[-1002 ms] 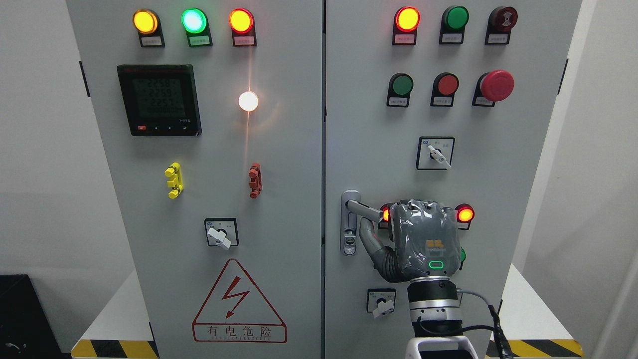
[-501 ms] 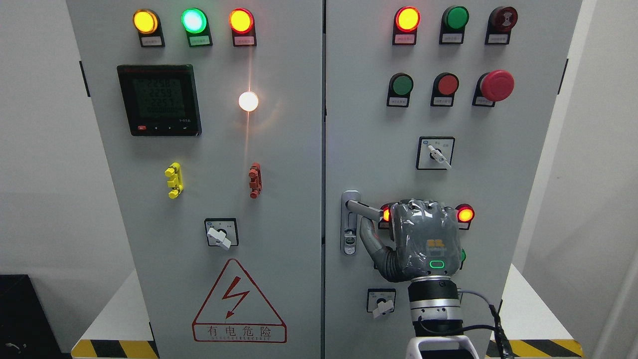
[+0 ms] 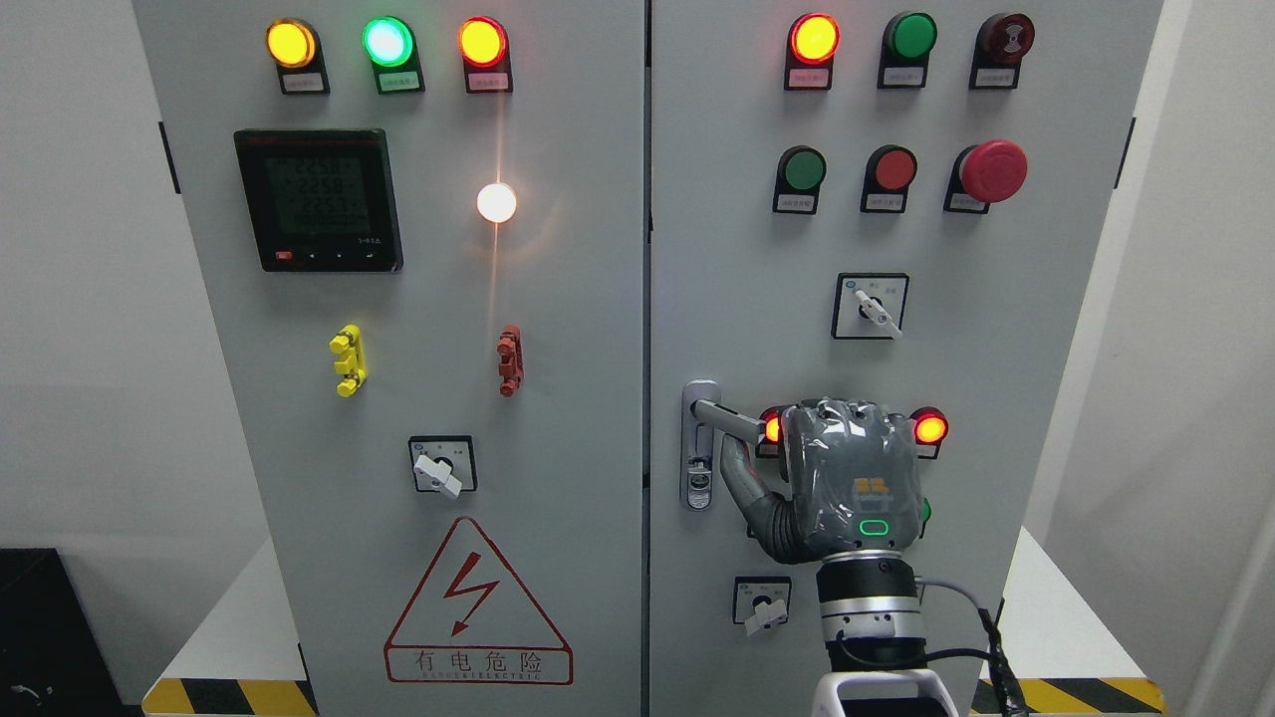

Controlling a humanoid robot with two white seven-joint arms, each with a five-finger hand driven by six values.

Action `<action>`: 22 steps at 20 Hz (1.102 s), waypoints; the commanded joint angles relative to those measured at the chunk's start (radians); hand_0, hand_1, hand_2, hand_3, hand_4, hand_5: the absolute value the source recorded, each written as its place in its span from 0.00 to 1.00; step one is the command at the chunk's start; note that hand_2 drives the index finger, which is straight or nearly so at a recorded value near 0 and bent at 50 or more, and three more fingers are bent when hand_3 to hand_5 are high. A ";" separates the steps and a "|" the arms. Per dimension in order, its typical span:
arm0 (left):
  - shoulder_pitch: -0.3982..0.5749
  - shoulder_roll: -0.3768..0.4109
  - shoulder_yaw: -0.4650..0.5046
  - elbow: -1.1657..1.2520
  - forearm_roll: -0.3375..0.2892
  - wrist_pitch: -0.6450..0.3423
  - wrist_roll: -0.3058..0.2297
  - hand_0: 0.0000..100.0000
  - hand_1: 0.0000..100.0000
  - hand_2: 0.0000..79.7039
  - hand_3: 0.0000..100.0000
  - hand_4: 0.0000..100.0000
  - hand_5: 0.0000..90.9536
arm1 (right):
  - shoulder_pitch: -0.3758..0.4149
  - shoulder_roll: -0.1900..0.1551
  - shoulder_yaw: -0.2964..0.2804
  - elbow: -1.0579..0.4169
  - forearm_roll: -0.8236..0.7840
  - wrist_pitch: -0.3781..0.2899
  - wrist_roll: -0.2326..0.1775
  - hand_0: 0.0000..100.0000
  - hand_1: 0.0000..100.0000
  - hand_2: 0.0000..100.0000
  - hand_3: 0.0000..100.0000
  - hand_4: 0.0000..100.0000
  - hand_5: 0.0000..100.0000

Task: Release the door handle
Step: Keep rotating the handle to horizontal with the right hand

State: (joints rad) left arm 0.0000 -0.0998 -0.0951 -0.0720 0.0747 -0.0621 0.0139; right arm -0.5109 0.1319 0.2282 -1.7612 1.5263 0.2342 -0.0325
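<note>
A silver lever door handle (image 3: 719, 414) sits on its plate (image 3: 700, 450) at the left edge of the right cabinet door (image 3: 737, 299). My right hand (image 3: 797, 440), grey and coming up from the bottom edge, is beside the lever's outer end. Its fingers curl to the right of the lever and the thumb (image 3: 739, 476) reaches up beneath the lever, with the hand shut beside the handle. The lever tilts slightly downward to the right. The lever's tip shows just left of the hand. My left arm does not show.
Both grey cabinet doors are closed and carry lit indicator lamps, push buttons, a red emergency stop (image 3: 993, 169), rotary switches (image 3: 869, 307) (image 3: 763, 607) and a meter display (image 3: 319, 199). A lit red lamp (image 3: 929, 428) glows right beside the hand. Yellow-black tape marks the floor edge.
The right hand has not moved; the handle and door look the same.
</note>
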 commanded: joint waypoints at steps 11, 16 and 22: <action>0.017 0.000 0.000 0.000 0.000 -0.001 0.000 0.12 0.56 0.00 0.00 0.00 0.00 | 0.005 -0.001 -0.001 -0.004 -0.002 0.000 0.000 0.50 0.32 0.95 1.00 1.00 1.00; 0.017 0.000 0.000 0.000 -0.001 -0.001 0.000 0.12 0.56 0.00 0.00 0.00 0.00 | 0.006 -0.001 -0.001 -0.009 -0.003 0.000 0.000 0.50 0.32 0.95 1.00 1.00 1.00; 0.017 0.000 0.000 0.000 0.000 -0.001 0.000 0.12 0.56 0.00 0.00 0.00 0.00 | 0.011 -0.003 -0.001 -0.014 -0.003 0.000 -0.001 0.50 0.32 0.95 1.00 1.00 1.00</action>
State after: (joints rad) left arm 0.0000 -0.0997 -0.0951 -0.0719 0.0747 -0.0620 0.0139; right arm -0.5037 0.1305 0.2271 -1.7677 1.5240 0.2346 -0.0326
